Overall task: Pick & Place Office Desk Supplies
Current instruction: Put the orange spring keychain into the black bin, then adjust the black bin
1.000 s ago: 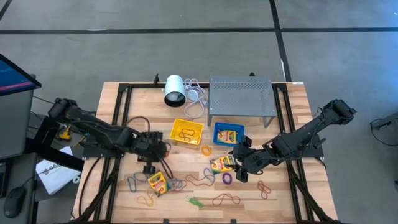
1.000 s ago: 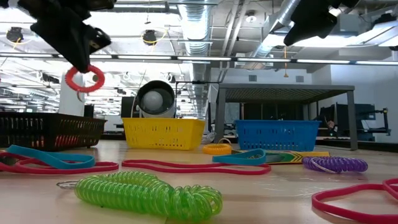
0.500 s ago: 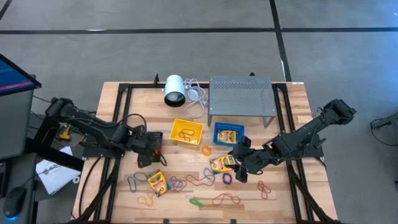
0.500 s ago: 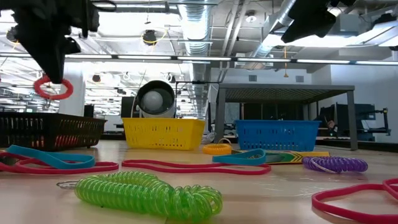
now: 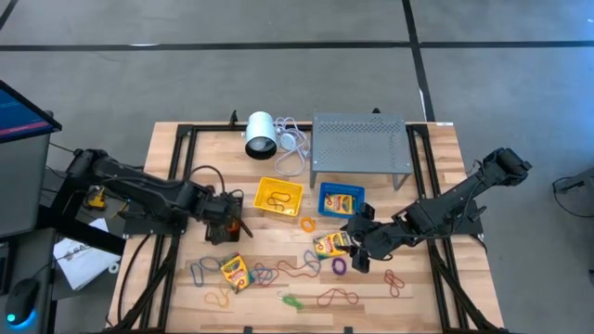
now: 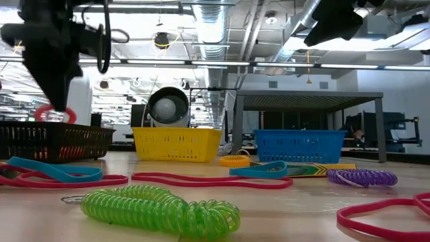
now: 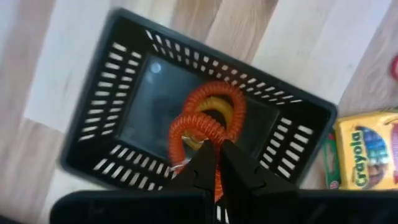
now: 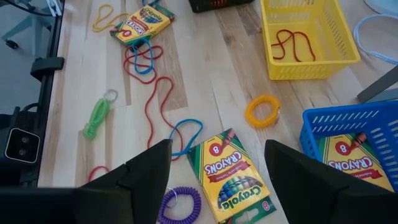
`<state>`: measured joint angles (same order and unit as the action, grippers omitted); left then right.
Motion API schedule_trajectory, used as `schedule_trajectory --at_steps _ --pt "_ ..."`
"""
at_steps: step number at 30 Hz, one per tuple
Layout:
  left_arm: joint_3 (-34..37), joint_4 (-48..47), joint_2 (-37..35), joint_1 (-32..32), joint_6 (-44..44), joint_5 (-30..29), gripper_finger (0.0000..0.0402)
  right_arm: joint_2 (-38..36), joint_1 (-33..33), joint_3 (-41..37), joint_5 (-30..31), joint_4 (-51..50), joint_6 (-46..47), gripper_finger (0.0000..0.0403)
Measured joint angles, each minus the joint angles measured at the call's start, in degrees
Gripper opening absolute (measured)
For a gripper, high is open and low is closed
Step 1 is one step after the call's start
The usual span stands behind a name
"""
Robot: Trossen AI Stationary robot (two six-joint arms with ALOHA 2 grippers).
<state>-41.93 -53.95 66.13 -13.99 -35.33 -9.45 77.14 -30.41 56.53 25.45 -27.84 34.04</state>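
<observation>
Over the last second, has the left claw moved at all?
Yes. The left claw, shut on the red coil ring, has come down toward the black basket, away from the yellow basket.

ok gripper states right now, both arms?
Left gripper: shut on the red coil ring, over the black basket.
Right gripper: open, empty, above a crayon box.

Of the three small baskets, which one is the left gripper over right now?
The black basket, leftmost of the three. The left gripper, shut on a red coil ring, hangs above it; the yellow basket and blue basket stand farther right.
</observation>
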Motion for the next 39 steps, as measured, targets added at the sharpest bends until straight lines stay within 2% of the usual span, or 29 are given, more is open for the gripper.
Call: schedule_trajectory --at_steps 5,17,23,27,36,39 --pt "2.99 3.81 -0.38 0.12 0.42 0.34 0.0001 0.00 0.00 0.00 -0.02 -0.03 -0.02 0.0253" --pt "3.12 5.05 -0.40 1.24 2.06 1.08 0.0002 0.00 0.00 0.00 -0.02 0.01 0.00 0.0253" --pt "3.12 4.92 -0.40 2.78 -0.08 1.96 0.0017 0.00 0.00 0.00 -0.02 0.01 0.08 0.0253" --pt "3.12 4.94 -0.40 2.79 0.41 2.66 0.0054 0.00 -0.23 0.00 -0.02 -0.01 0.42 0.0253" --pt "3.12 4.81 -0.40 3.86 -1.32 2.87 0.0195 -0.02 -0.37 0.00 -0.04 -0.01 0.39 0.0253" --pt "3.14 4.46 -0.40 5.74 -4.49 7.29 0.0220 0.00 -0.37 0.00 -0.04 -0.03 0.29 0.0253"
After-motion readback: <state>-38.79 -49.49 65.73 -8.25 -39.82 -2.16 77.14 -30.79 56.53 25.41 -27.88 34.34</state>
